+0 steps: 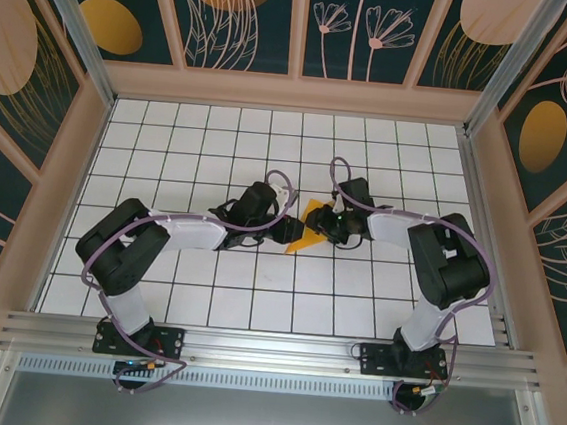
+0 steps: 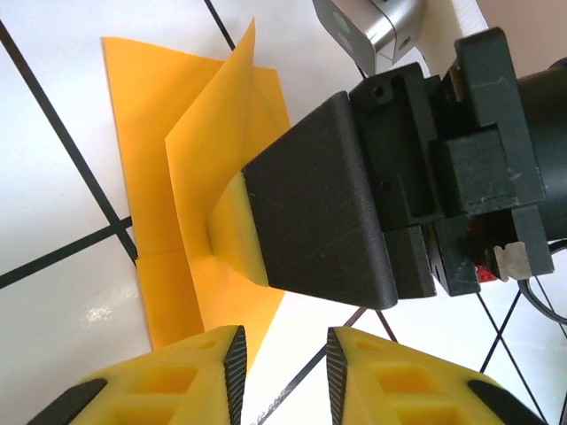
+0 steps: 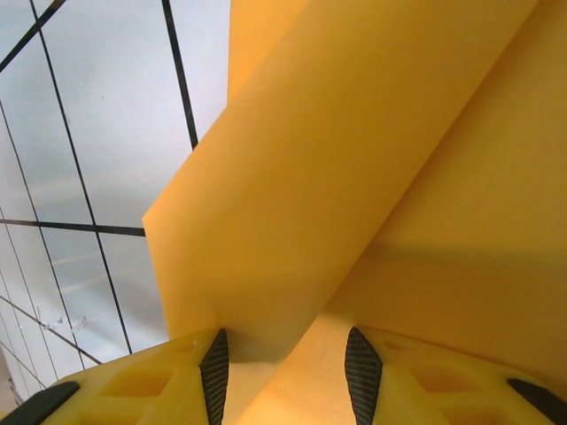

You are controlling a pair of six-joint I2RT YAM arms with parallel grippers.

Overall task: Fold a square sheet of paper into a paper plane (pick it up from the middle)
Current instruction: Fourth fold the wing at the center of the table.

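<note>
While the right gripper (image 2: 235, 232), jaws apart, straddles and half-hides the square sheet of paper (image 2: 151, 159) mid-frame, the left gripper (image 2: 283, 350) sits slightly open nearby.

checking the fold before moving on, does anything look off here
One flap of the paper stands up off the table by the right end effector, not creased flat, its edges skewed against the layer beneath. No tears visible.

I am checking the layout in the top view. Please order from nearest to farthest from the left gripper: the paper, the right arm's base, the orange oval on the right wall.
1. The paper, just right of the left gripper.
2. The right arm's base, near edge, right side.
3. The orange oval, up on the right wall.
</note>
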